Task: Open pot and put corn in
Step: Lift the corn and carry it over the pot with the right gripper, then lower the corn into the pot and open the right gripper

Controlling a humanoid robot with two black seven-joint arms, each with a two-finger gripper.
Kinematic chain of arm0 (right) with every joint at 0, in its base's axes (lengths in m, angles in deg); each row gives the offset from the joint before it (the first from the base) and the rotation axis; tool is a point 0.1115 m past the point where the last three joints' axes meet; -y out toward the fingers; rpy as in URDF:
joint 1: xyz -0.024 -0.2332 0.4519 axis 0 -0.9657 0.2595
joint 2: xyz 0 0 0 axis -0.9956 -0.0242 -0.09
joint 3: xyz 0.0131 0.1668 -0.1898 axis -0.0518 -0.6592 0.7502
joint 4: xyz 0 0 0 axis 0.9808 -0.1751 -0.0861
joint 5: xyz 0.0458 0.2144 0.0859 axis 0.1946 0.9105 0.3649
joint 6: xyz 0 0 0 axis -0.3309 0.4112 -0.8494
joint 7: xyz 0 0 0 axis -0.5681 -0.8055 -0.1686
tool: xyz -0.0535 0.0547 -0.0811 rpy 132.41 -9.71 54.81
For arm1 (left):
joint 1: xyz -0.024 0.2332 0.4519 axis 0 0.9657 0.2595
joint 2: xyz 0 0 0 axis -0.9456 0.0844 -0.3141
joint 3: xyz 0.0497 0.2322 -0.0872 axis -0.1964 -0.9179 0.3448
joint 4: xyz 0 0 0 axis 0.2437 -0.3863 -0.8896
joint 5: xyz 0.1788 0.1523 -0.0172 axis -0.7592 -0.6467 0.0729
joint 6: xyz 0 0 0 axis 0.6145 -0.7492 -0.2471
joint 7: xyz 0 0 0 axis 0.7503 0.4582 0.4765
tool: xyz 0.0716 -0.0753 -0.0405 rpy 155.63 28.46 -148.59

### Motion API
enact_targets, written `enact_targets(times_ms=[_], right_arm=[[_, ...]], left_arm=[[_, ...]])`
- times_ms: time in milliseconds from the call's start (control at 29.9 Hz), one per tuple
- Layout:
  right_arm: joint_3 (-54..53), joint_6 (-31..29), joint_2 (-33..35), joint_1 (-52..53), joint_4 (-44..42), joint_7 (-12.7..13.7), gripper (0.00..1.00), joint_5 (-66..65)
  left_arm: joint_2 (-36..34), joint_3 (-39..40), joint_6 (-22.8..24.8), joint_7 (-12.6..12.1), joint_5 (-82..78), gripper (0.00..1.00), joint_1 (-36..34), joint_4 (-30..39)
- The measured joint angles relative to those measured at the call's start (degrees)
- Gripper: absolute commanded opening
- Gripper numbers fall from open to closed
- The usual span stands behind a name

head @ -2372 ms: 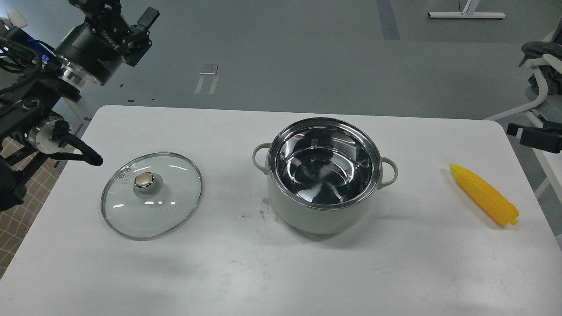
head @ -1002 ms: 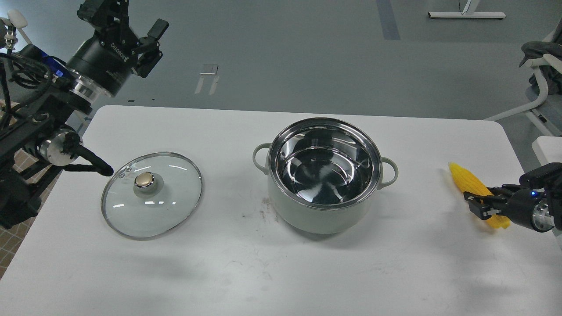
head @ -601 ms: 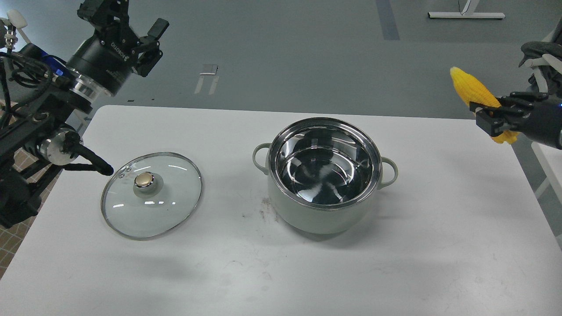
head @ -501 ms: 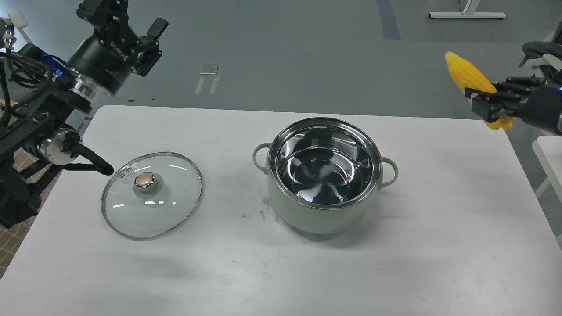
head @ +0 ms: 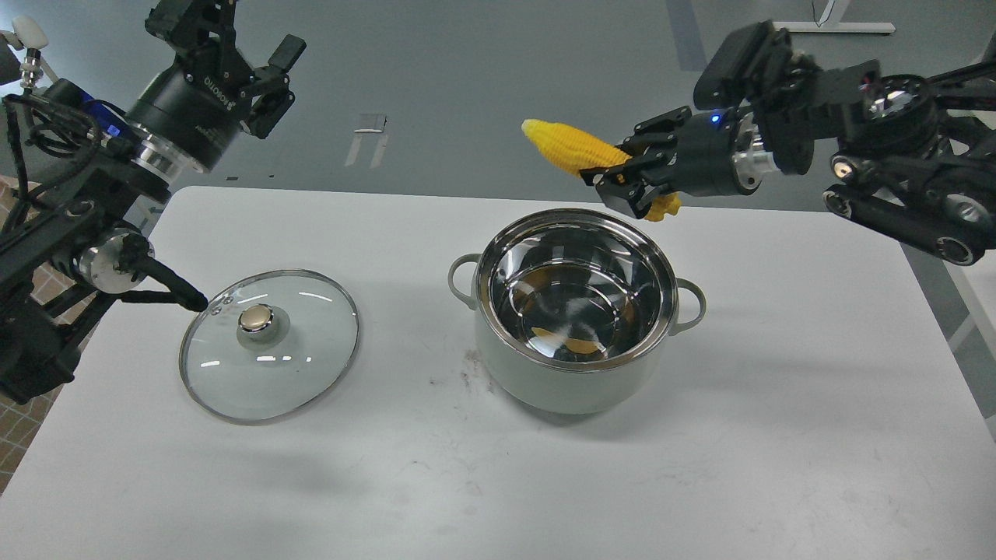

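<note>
White table: right gripper hides corn middle.

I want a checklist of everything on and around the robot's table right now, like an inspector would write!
Surface: white table, dark smudge beside the pot.
Job's things: pot open, upright; corn held in the air over its far rim.
Clutter: glass lid lying flat left of the pot, knob up.
Grippers: right pincer shut on the corn; left pincer raised off the table's far left corner, open, empty.
Cables: black bundle on the left arm.
Surroundings: grey floor, tape marks.
</note>
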Motion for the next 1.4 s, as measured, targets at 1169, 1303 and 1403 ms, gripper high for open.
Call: enact_targets(times_ms=[1169,1303,1403], right_arm=[[7.6,-0.1,-4.4,-4.3,-0.2,0.0,0.66,0.0],[7.6,-0.1,-4.3,-4.3,-0.1,0.0,0.81,0.1],[7.6,0.0,-4.2,-4.3,-0.1,0.0,0.92,0.4]], left_arm=[[0.2,-0.1,0.1,0.0,-0.1,0.94,0.4,0.0],[0.2,-0.1,0.1,0.0,-0.1,0.94,0.4,0.1],[0.2,-0.1,0.1,0.0,-0.1,0.94,0.4,0.2]])
